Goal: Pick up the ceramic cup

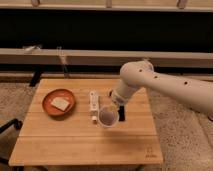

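The ceramic cup (106,118) is a small pale round cup with a wide rim, seen near the middle of the wooden table (75,142). My gripper (118,111) comes in from the right on the white arm (165,87) and is shut on the cup's right rim. One dark finger (121,114) shows just outside the rim. The cup is held well above the tabletop.
An orange-red plate (50,96) holding a pale flat piece (59,103) sits on the table's left side. A narrow white object (93,104) lies just left of the cup. A low rail (65,56) runs behind the table. A dark chair part (7,127) is at the left.
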Tool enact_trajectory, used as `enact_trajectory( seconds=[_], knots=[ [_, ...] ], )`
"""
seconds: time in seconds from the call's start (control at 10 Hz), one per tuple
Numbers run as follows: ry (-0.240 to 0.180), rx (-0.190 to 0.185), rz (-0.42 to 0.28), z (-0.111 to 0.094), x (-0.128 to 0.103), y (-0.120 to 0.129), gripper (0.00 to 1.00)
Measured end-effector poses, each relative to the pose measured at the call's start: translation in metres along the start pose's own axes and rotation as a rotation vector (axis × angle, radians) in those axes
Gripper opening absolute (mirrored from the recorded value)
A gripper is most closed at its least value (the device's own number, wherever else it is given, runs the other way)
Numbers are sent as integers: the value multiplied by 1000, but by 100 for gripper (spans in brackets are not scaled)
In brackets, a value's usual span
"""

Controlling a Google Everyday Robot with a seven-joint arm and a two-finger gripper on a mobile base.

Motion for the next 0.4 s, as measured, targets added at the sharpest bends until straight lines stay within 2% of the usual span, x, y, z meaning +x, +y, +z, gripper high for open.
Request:
enact_trajectory(
  seconds=[0.4],
  knots=[
    [3, -7, -17, -1, -3, 1, 0]
  ],
)
